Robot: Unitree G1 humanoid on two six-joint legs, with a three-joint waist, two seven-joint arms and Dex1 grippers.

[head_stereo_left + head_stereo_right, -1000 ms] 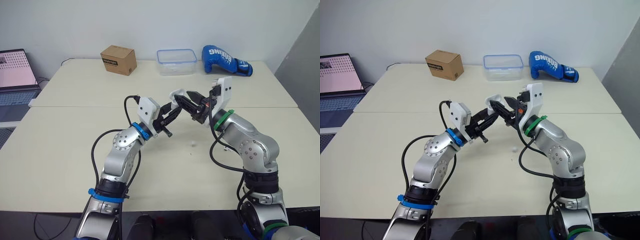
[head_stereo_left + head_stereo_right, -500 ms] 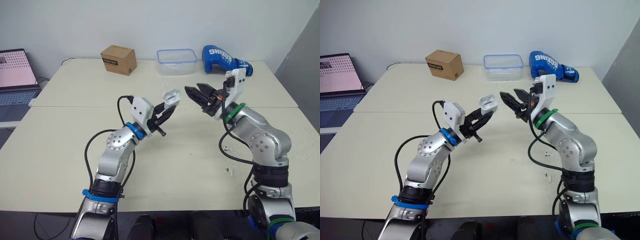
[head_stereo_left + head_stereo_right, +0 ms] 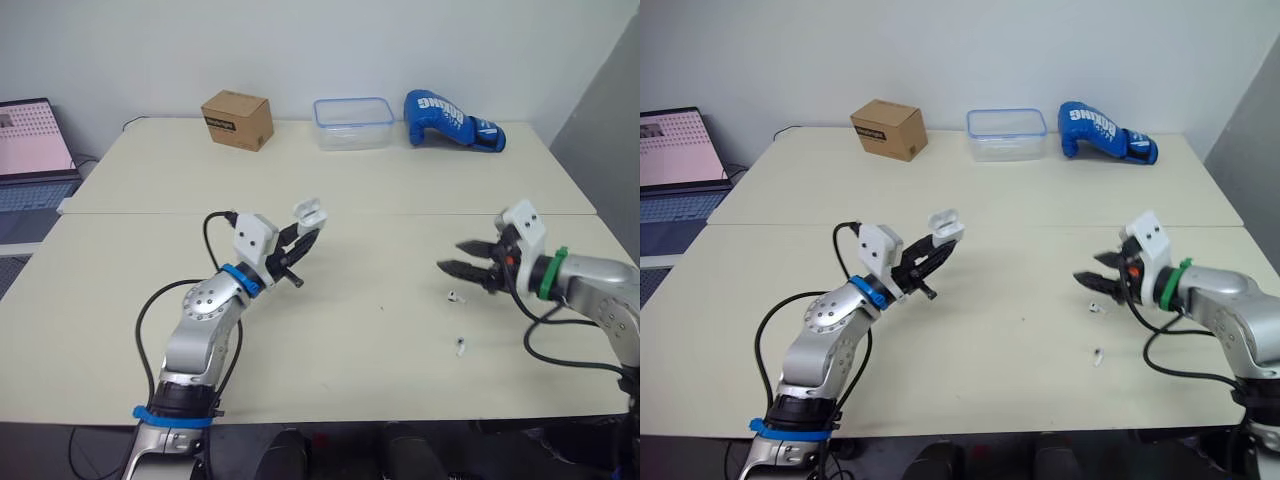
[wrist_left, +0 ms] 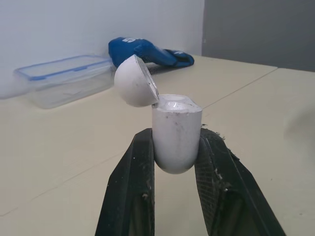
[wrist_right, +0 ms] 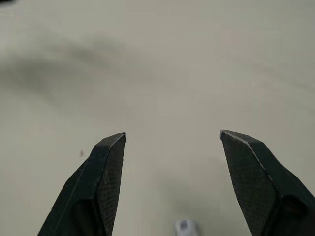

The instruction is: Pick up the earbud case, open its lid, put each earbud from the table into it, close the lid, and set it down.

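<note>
The earbud case is in the air above the tabletop, clamped by its lower half in the left pincer, and its lid stands tilted open on the hinge. One second ago both pincers met at the case. Now they are well apart, and the left arm has drawn the case back to its own side. The right pincer has gone down, far to the right of the case, with its fingers spread wide and nothing between them. It is still moving toward the nearer earbud, and the second earbud lies a little closer to the robot. I judge that the opening step is done and that picking the first earbud is the step in hand. Far behind the case, on the right, a blue boxing glove carries white letters that seem to read "BOXING". The cardboard box behind the case has a dark label too small to read.
</note>
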